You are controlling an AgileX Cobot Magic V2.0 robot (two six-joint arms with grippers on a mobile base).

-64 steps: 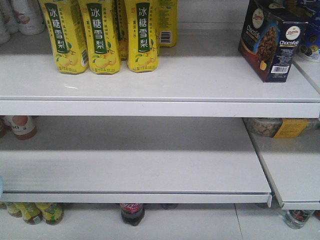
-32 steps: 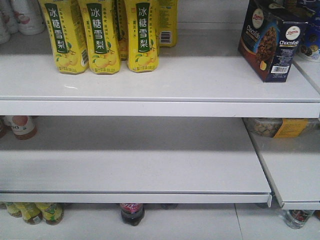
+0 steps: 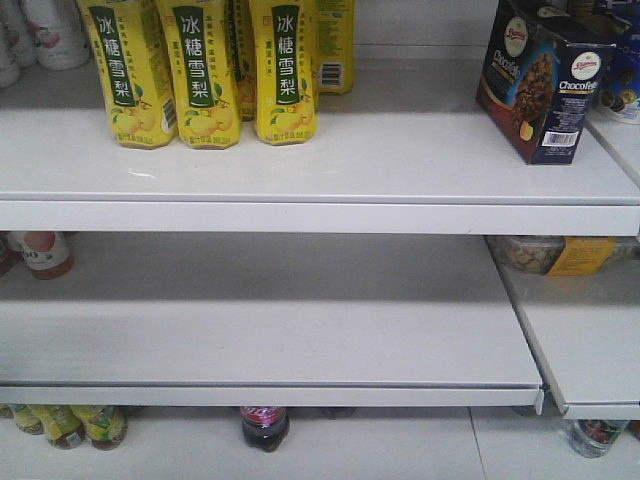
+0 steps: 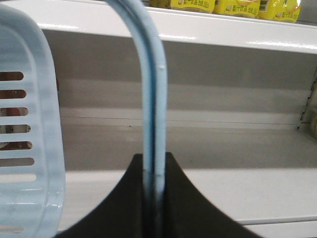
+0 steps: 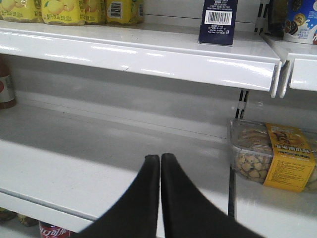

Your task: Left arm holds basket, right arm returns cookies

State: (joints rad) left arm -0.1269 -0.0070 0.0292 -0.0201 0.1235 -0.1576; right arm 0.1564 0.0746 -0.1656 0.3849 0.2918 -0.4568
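Standing on the top shelf (image 3: 300, 165), the cookies (image 3: 543, 85) sit at its right end. Left jaws are closed tight on the basket (image 4: 29, 148) handle (image 4: 151, 99). Right jaws are pressed together, holding nothing.

The yellow drink bottles (image 3: 205, 75) have green labels with the white Chinese words 冰糖雪梨. The dark cookie box (image 3: 540, 85) says "Chocofe" in white letters, though the word runs off the edge, and it has a barcode. The small words on the yellow label of the clear snack tub (image 5: 290, 156) are too blurry to read.
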